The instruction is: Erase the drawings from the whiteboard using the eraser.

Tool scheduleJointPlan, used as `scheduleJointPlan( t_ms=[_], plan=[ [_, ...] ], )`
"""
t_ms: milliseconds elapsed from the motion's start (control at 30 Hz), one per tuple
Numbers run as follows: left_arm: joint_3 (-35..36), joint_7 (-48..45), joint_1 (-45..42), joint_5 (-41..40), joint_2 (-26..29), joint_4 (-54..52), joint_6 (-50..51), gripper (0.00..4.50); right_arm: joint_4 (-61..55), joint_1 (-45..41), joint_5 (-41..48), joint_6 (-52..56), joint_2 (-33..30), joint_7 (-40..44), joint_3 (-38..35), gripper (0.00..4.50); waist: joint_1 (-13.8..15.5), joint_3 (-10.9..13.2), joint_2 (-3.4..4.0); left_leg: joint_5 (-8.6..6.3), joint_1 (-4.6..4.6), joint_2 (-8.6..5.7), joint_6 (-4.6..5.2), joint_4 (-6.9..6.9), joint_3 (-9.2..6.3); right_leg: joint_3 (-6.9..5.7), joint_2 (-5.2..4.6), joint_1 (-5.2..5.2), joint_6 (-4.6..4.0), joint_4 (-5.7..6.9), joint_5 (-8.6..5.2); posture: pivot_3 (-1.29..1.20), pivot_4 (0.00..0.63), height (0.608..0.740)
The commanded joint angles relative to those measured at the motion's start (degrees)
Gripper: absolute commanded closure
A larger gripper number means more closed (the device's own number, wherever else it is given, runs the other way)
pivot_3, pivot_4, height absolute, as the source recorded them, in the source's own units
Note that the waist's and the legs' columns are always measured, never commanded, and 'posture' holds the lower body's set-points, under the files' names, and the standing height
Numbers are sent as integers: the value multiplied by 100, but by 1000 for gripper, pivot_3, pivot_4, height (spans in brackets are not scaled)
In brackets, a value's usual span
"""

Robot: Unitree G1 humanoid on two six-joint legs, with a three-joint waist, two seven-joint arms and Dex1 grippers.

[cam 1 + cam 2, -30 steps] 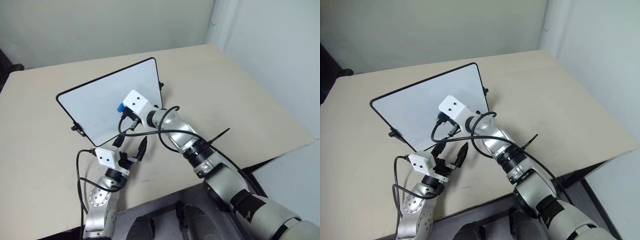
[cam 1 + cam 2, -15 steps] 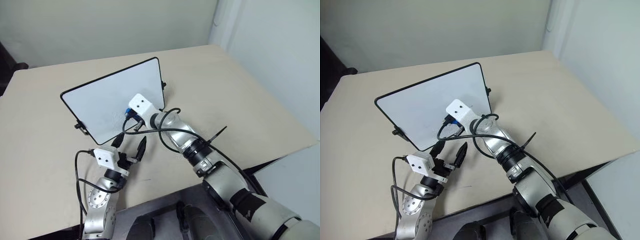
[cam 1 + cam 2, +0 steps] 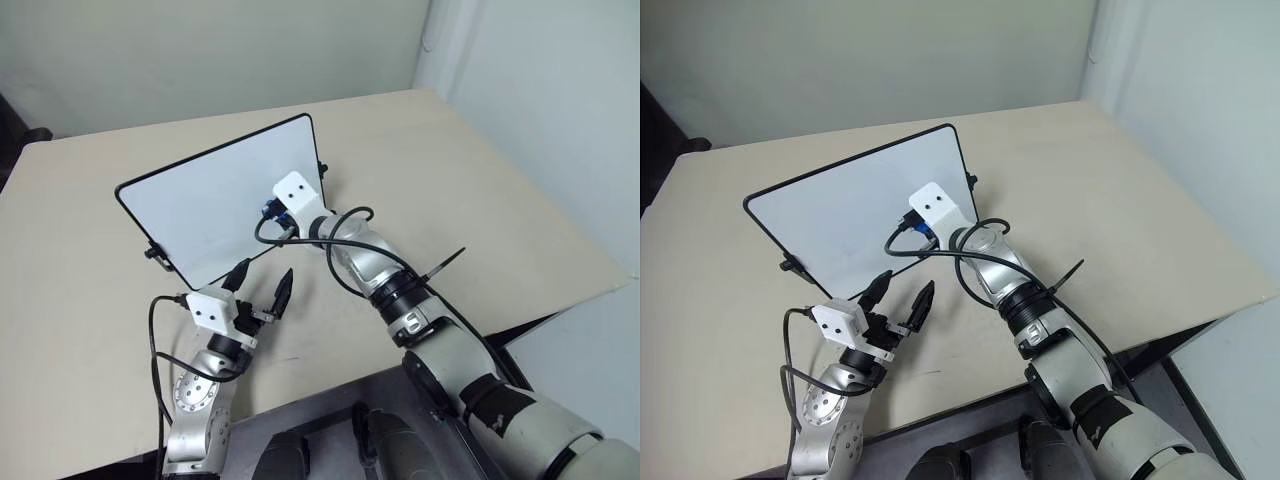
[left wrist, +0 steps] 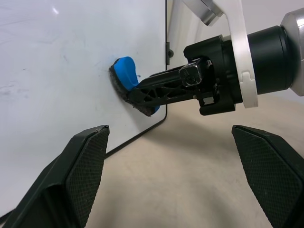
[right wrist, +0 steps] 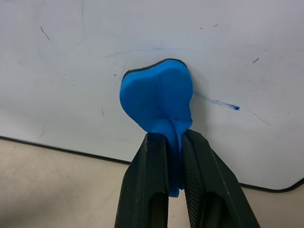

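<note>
The whiteboard (image 3: 200, 205) stands tilted back on the table, black-framed, with small knobs on its sides. My right gripper (image 5: 168, 137) is shut on the blue eraser (image 5: 156, 102), whose dark underside is pressed flat against the board near its lower right corner. Of the drawings, a short blue streak (image 5: 221, 102) lies just beside the eraser, and thin faint marks are scattered over the white surface. My left gripper (image 3: 262, 285) hovers open and holds nothing, in front of the board's lower edge, a little below the eraser (image 4: 124, 71).
The beige table (image 3: 450, 200) stretches wide to the right of the board and behind it. Its front right edge (image 3: 570, 300) drops off beside my right arm. A pale wall runs along the far side.
My right gripper has slid the eraser to the right across the board, from the lower middle toward the lower right corner. The left gripper has stayed where it was.
</note>
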Motion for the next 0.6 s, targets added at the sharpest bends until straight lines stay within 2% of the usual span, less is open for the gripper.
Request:
scheduleJointPlan(
  t_ms=[33, 300, 600],
  plan=[
    [44, -52, -51, -37, 30, -32, -52, 0, 47, -280, 14, -70, 21, -287, -228, 4285, 2, 0, 0, 0, 0, 0, 0, 0, 1, 0, 0, 0, 0, 0, 0, 0, 150, 740],
    [26, -60, -78, -13, 7, -3, -60, 0, 850, -630, 39, -146, -83, -979, -682, 4285, 22, 0, 0, 11, 1, -1, 19, 8, -2, 1, 0, 9, -5, 0, 5, 0, 150, 740],
    [3, -71, -67, -23, -24, -15, -45, 0, 847, -557, -14, -112, 97, -962, -626, 4285, -6, 0, 0, 4, 3, -2, 8, 2, 0, 0, 0, 4, -3, -1, 6, 0, 150, 740]
  ],
)
